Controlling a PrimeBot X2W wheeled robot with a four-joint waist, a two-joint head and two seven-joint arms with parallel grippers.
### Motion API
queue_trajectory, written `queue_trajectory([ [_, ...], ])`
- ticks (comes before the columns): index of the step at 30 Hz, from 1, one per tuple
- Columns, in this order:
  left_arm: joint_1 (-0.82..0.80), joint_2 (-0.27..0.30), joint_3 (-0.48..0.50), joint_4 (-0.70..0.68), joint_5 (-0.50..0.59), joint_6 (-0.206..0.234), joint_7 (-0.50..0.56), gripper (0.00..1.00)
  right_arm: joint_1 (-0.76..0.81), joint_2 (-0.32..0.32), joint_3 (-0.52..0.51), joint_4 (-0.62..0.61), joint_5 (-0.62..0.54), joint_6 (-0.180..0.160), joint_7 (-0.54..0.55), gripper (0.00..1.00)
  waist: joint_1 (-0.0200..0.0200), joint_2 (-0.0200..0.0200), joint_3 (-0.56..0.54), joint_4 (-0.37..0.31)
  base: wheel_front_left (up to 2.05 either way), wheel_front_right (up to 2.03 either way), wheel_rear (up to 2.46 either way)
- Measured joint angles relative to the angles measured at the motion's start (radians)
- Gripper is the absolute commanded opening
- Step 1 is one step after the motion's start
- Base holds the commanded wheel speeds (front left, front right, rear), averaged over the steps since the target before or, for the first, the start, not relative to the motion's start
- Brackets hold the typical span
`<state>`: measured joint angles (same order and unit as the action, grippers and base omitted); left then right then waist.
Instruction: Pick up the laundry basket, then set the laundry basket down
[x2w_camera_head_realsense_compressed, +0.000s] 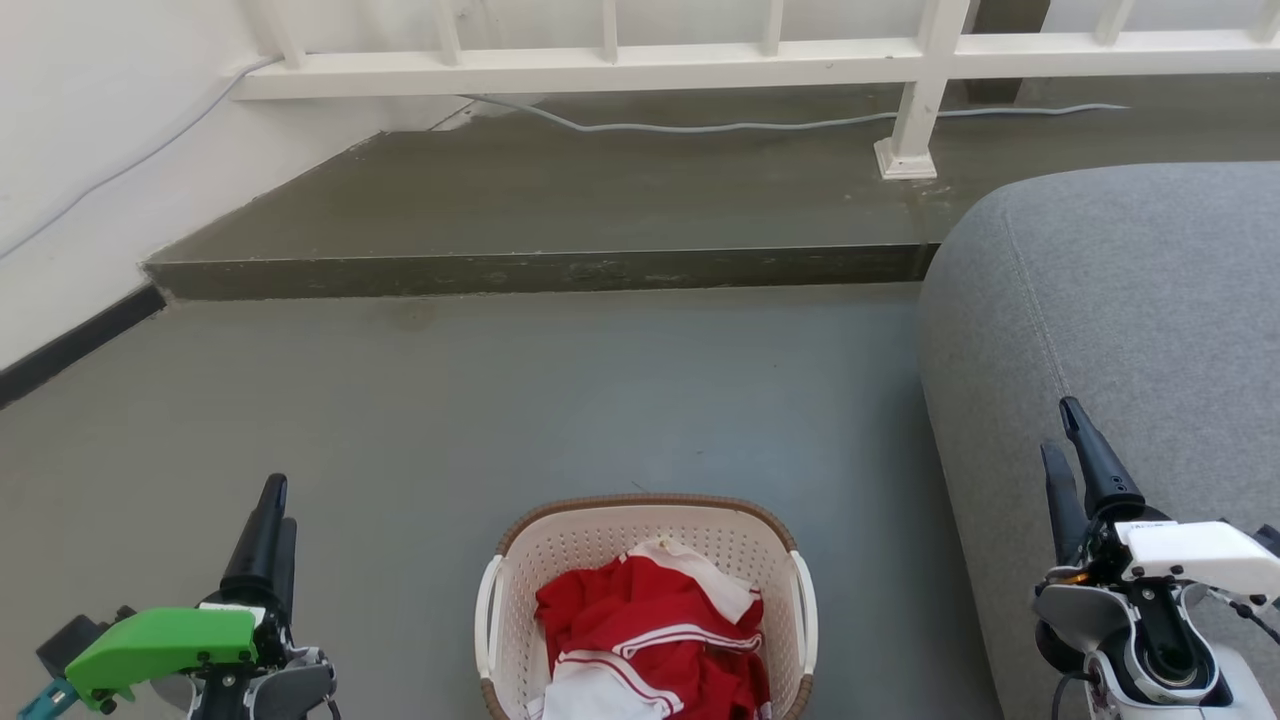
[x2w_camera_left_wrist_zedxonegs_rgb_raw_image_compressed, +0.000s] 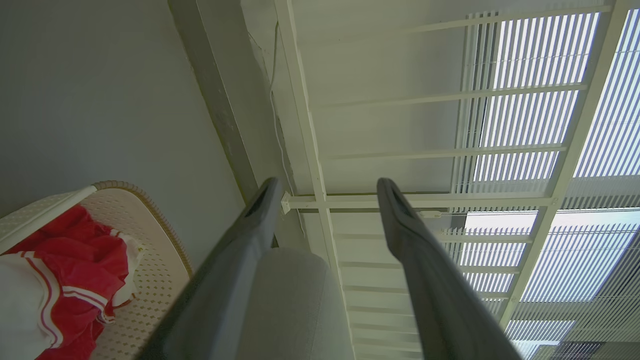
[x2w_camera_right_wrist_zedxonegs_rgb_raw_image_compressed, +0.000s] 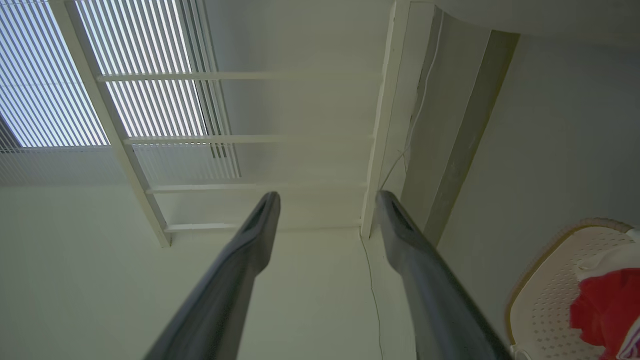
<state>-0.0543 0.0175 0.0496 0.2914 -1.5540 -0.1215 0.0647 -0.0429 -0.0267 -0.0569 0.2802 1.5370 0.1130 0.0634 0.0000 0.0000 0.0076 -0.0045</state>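
Two tools flank a basket (x2w_camera_head_realsense_compressed: 600, 545) that sits on the floor (x2w_camera_head_realsense_compressed: 500, 400), low and centre in the head view, its near end cut off by the frame. Red and white clothes (x2w_camera_head_realsense_compressed: 650, 630) lie inside it. The left tool (x2w_camera_head_realsense_compressed: 277, 508) hangs to its left. The right tool (x2w_camera_head_realsense_compressed: 1058, 430) hangs to its right, over a grey sofa (x2w_camera_head_realsense_compressed: 1150, 300). Both are well apart from the basket, fingers spread and empty, pointing away from the robot. The left handle (x2w_camera_head_realsense_compressed: 487, 610) and right handle (x2w_camera_head_realsense_compressed: 806, 610) each face a tool. The left tool looks slightly nearer. Each would likely need to swing inward and down.
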Motion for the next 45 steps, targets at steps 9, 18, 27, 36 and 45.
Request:
queue_trajectory([
  [9,-0.002,0.035,-0.051,-0.025,0.096,0.000,-0.041,1.00,-0.006,-0.018,0.055,-0.022,-0.079,0.000,-0.045,1.00,0.0000,0.0000,0.003,-0.007,0.00,0.00,0.00],
  [18,-0.003,0.070,-0.106,-0.039,0.217,0.000,-0.076,1.00,-0.012,-0.040,0.093,-0.031,-0.174,0.000,-0.074,1.00,0.0000,0.0000,0.006,-0.014,0.00,0.00,0.00],
  [27,-0.008,0.091,-0.146,-0.037,0.356,0.000,-0.104,1.00,-0.019,-0.049,0.119,-0.030,-0.290,0.001,-0.107,1.00,0.0000,0.0000,0.009,-0.021,0.00,0.00,0.00],
  [36,-0.019,0.092,-0.151,-0.043,0.500,0.018,-0.137,1.00,-0.041,-0.074,0.169,-0.032,-0.468,0.000,-0.135,1.00,0.0000,0.0000,0.010,-0.024,0.00,0.00,0.00],
  [45,-0.027,0.091,-0.175,-0.052,0.630,0.025,-0.166,1.00,-0.054,-0.075,0.209,-0.033,-0.607,-0.020,-0.169,1.00,0.0000,0.0000,0.011,-0.028,0.00,0.00,0.00],
])
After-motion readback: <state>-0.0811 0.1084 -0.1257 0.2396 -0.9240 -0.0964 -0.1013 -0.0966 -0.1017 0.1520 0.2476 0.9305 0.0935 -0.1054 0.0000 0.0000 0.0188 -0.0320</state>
